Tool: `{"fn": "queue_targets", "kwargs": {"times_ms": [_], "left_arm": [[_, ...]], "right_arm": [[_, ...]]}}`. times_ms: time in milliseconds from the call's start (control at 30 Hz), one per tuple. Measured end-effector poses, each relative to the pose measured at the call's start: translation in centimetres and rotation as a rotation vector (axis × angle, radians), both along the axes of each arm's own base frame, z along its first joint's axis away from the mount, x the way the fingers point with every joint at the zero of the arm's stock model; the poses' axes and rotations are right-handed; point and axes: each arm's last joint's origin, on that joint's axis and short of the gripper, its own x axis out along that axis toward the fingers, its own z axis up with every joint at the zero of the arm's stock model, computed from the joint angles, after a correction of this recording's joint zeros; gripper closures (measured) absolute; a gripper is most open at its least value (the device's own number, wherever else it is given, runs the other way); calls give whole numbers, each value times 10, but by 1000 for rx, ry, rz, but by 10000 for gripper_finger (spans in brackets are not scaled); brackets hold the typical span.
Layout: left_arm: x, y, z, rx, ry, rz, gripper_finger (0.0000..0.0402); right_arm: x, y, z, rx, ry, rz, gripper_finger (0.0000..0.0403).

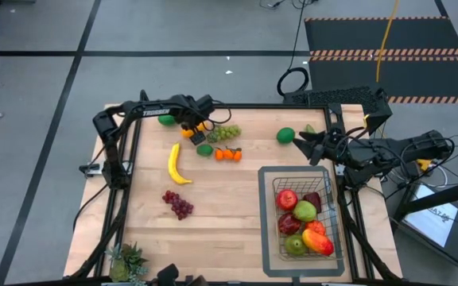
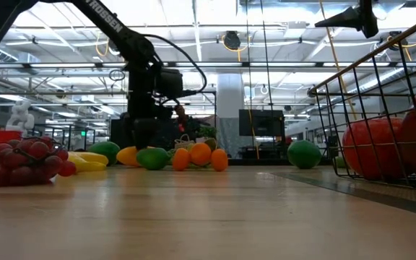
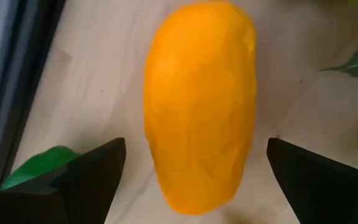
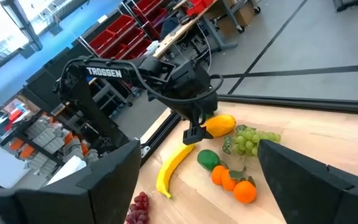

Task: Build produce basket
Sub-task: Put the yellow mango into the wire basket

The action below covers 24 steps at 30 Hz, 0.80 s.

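An orange-yellow mango lies on the wooden table near its far edge, and shows in the right wrist view. My left gripper hangs right above it, open, with one finger on each side of the mango and clear of it. My right gripper is open and empty, raised above the table next to a green lime. The wire basket stands at the near right and holds apples, a pear and other fruit.
Around the mango lie a green fruit, green grapes, a small green fruit and oranges. A banana and red grapes lie nearer. A potted plant stands at the near left corner.
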Motion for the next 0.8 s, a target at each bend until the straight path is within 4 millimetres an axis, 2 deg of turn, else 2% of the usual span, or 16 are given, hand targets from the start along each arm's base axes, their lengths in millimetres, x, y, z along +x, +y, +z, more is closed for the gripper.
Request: {"fn": "queue_targets", "kwargs": {"times_ms": [300, 600, 700, 800], "left_arm": [[1, 2, -8, -8, 24, -24, 20], [1, 1, -7, -8, 33, -45, 126], [-1, -2, 1, -24, 15, -37, 154], [-3, -8, 19, -23, -6, -42, 172]], "right_arm": [[5, 1, -2, 15, 2, -4, 87], [4, 1, -3, -14, 25, -4, 87], [4, 1, -4, -18, 40, -5, 87], [4, 1, -4, -15, 40, -6, 87]]}}
